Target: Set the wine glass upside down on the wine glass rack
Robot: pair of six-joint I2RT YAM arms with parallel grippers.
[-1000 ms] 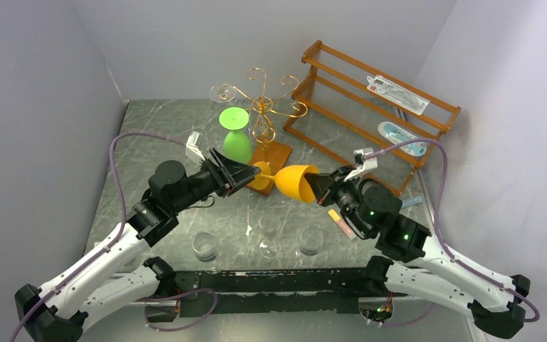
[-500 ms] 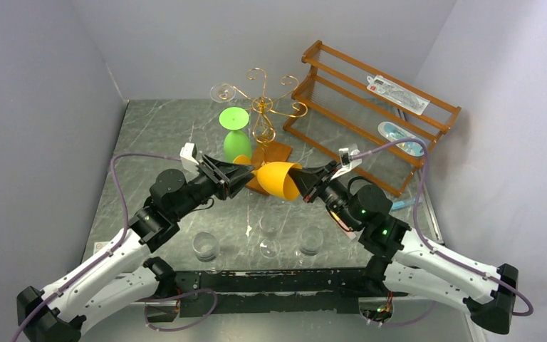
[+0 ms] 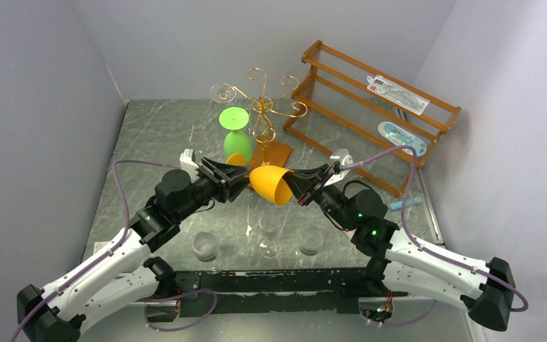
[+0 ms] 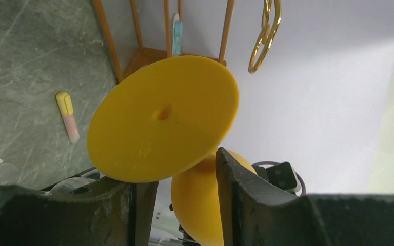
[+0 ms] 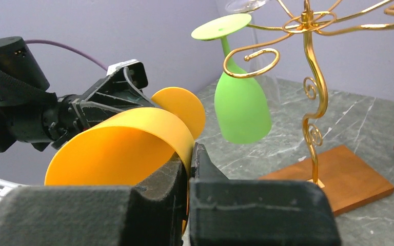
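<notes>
Wine glass (image 3: 269,184): uniform orange-yellow. Second glass (image 3: 236,144): bright green throughout. Rack (image 3: 262,107): gold wire; its base (image 3: 271,153) is orange-brown wood. Bench (image 3: 157,135): dark grey-green marble pattern with pale veins. Shelf (image 3: 347,58): reddish-brown wood. Left tool (image 3: 238,178) and right tool (image 3: 295,187): black. Arms (image 3: 100,263): white links, black joints. Cables (image 3: 146,163): purple. Marker (image 4: 67,116): yellow cap, pink body. Walls (image 3: 35,107): pale lilac-grey.

Left end effector (image 3: 244,179) parted, right (image 3: 293,188) clenched.
</notes>
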